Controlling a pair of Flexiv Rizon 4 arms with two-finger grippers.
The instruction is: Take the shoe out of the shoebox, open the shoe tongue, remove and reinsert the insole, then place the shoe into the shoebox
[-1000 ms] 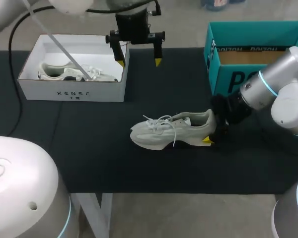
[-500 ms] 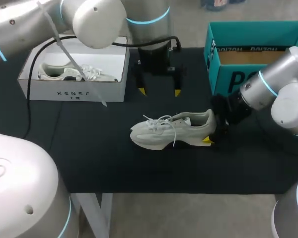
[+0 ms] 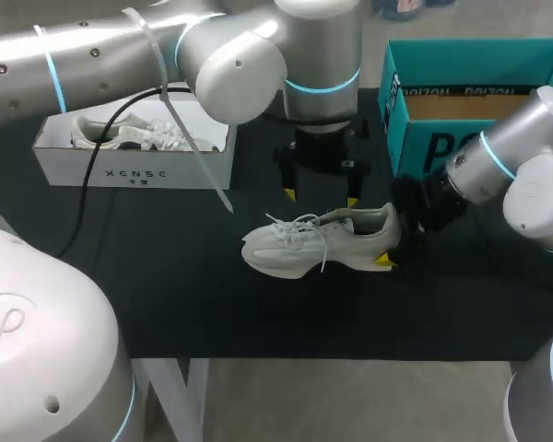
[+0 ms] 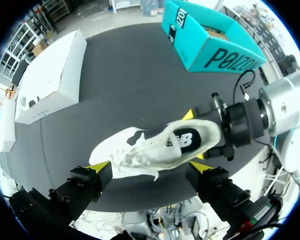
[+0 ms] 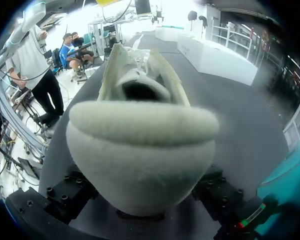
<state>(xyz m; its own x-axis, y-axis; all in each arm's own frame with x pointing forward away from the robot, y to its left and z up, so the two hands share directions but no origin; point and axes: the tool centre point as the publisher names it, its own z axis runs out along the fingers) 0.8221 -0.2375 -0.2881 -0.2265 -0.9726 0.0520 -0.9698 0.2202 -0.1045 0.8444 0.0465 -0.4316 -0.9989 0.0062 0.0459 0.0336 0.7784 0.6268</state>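
Shoe [image 3: 318, 241] on its sole at the middle of the black table [image 3: 166, 276], heel toward the right edge.
Pale fabric upper, loose laces; padded, rounded heel pinched by the right gripper [image 3: 392, 237]; left gripper [image 3: 321, 196] hangs just above, fingers spread wide.

- Pale sneaker [image 3: 318, 244] upright on its sole mid-table, laces loose, toe pointing left.
- White shoebox [image 3: 134, 171], open, far left, holding second sneaker [image 3: 120, 136].
- Teal shoebox [image 3: 415, 138], open, far right.

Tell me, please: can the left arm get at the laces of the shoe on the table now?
Probably yes. The left gripper hangs open above the shoe, and nothing lies between it and the laces. The right gripper holds only the heel, away from them.
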